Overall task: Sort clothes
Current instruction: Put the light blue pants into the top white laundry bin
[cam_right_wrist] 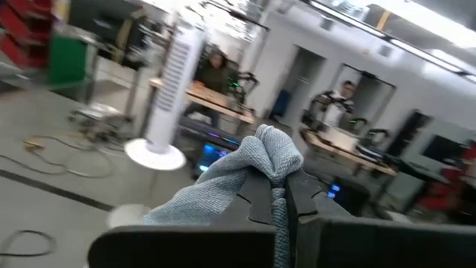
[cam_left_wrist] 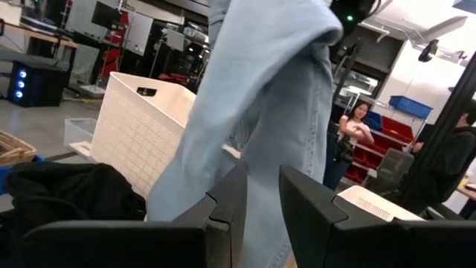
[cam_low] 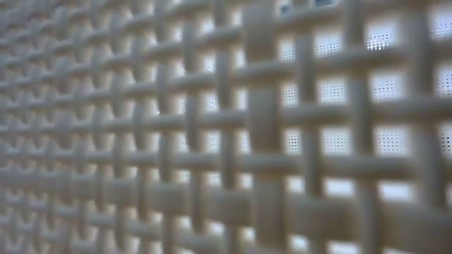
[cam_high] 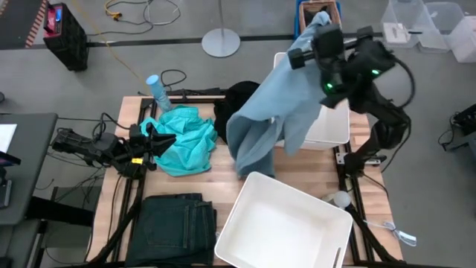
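The pale blue denim piece (cam_high: 271,112) hangs high over the table's far right, with my right gripper (cam_high: 312,33) shut on its top end. A black top (cam_high: 239,104) lies bunched at the far middle. A turquoise top (cam_high: 186,140) lies crumpled left of centre. Dark jeans (cam_high: 178,219) lie folded at the near left. My left gripper (cam_high: 152,141) waits open at the turquoise top's left edge, and its wrist view shows a gap between its fingers (cam_left_wrist: 223,205) with nothing in it. My right gripper pinches a bunched fold at the denim's top end (cam_right_wrist: 271,152) between its two fingers, and a knob of cloth pokes out past the tips. The fingers point about level. The denim hangs slack below. Whether its lower end (cam_high: 251,160) touches the table I cannot tell.
One white bin (cam_high: 286,223) stands at the near middle, and its lattice wall (cam_low: 226,127) fills the low view. A second white bin (cam_high: 331,126) stands at the far right, partly behind the denim. A pale blue bottle (cam_high: 158,91) stands at the far left. A person (cam_left_wrist: 353,141) stands beyond the table.
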You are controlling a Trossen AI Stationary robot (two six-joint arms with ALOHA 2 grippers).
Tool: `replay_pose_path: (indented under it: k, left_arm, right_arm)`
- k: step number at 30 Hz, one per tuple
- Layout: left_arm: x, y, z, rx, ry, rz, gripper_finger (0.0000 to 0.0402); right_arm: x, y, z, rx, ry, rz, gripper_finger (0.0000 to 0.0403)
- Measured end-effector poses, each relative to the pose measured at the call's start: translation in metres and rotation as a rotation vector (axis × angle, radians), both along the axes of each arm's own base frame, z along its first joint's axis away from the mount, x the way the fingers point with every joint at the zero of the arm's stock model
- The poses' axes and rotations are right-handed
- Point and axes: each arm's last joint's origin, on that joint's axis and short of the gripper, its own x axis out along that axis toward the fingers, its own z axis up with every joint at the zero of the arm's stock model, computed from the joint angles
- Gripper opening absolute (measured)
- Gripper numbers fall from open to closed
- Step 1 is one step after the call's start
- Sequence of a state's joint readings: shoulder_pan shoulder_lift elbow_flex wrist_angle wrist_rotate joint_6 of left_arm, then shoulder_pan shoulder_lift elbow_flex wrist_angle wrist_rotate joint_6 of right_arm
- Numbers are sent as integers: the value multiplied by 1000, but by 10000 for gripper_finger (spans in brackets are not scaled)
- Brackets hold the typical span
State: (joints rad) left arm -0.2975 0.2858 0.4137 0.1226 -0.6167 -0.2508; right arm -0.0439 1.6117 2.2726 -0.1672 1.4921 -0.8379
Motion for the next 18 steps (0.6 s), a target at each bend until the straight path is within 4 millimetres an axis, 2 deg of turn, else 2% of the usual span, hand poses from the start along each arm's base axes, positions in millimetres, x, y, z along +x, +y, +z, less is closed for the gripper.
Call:
replay_pose_path:
  k: [6,9,14,18]
  left_arm:
    - [0,0,0,-1,-2,0,74]
    - [0,0,0,-1,-2,0,74]
    - [0,0,0,-1,-3,0,74]
    - [0,0,0,-1,-3,0,74]
  right_arm:
    - [17,-35,-16,14,132,-128,4]
    - [15,-48,-21,26,181,-174,4]
    - [1,-55,-27,39,176,-199,3]
    - [-22,-52,-36,62,107,-107,2]
